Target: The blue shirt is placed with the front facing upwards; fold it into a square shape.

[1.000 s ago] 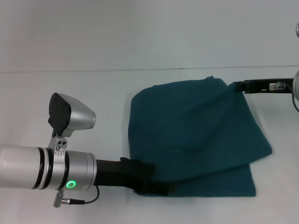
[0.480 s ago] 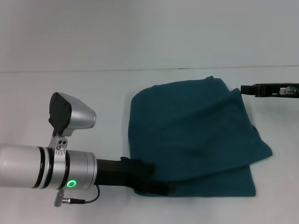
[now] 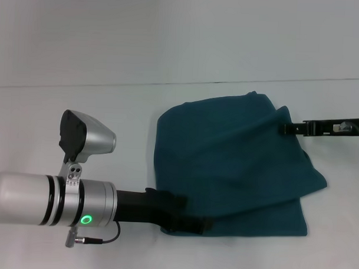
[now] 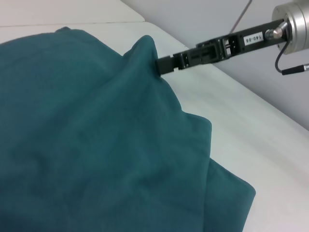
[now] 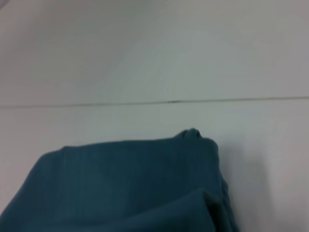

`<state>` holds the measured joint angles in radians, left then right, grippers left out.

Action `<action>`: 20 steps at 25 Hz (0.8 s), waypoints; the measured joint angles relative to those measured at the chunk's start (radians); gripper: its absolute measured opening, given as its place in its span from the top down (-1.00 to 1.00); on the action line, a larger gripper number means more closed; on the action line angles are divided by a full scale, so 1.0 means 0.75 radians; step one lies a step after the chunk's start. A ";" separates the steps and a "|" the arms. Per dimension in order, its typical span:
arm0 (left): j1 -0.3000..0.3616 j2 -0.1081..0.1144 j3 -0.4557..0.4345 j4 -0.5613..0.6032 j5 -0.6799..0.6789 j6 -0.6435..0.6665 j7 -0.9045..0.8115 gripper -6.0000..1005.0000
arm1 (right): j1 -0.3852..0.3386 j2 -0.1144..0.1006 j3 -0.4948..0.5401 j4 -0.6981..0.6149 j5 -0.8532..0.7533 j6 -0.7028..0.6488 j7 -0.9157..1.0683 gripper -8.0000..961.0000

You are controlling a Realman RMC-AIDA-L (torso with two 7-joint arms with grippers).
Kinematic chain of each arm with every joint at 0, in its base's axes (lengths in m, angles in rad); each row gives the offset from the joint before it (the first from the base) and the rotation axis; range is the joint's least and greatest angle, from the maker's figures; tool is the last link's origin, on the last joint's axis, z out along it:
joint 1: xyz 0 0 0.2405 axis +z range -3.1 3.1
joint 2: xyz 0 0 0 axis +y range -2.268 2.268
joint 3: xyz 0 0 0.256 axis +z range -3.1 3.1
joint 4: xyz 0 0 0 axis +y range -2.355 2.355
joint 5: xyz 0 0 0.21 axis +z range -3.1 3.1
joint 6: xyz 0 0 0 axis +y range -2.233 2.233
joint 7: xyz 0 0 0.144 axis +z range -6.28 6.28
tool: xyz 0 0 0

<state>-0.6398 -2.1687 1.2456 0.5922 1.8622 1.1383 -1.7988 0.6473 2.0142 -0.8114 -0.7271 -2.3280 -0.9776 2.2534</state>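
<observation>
The blue shirt (image 3: pixel 237 166) lies folded in layers on the white table, plain teal side up, with no lettering showing. My left gripper (image 3: pixel 191 224) is at its near left corner, open under the edge of the upper layer, which drapes over it. My right gripper (image 3: pixel 282 128) reaches in from the right and touches the shirt's far right edge, just below a raised corner. The left wrist view shows the shirt (image 4: pixel 96 135) with that right gripper (image 4: pixel 161 65) pressed against a peak of fabric. In the right wrist view only the shirt (image 5: pixel 130 193) and table show.
A thin seam (image 3: pixel 169 84) crosses the white table behind the shirt. The left arm's silver body (image 3: pixel 47 201) fills the near left of the head view. In the left wrist view the table's edge (image 4: pixel 251 96) runs past the right gripper.
The right gripper drew slightly to the right from the shirt's raised far corner, then moved nearer and back in against the right edge. The left gripper and most of the shirt stayed still.
</observation>
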 joint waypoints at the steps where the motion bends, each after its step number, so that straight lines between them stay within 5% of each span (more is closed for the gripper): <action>1: 0.000 0.001 0.000 0.000 0.000 0.000 0.000 -0.83 | 0.000 0.000 0.000 0.003 -0.004 0.000 0.002 -0.53; 4: -0.002 0.002 0.000 0.001 0.000 0.000 0.000 -0.83 | 0.000 0.001 0.002 0.023 -0.007 0.008 0.003 -0.81; 20: -0.002 0.002 -0.002 0.003 0.000 -0.002 -0.001 -0.83 | 0.023 0.020 -0.028 0.099 -0.011 0.130 -0.011 -0.90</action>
<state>-0.6412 -2.1675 1.2439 0.5948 1.8622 1.1366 -1.7993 0.6642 2.0292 -0.8325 -0.6529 -2.3364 -0.8804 2.2452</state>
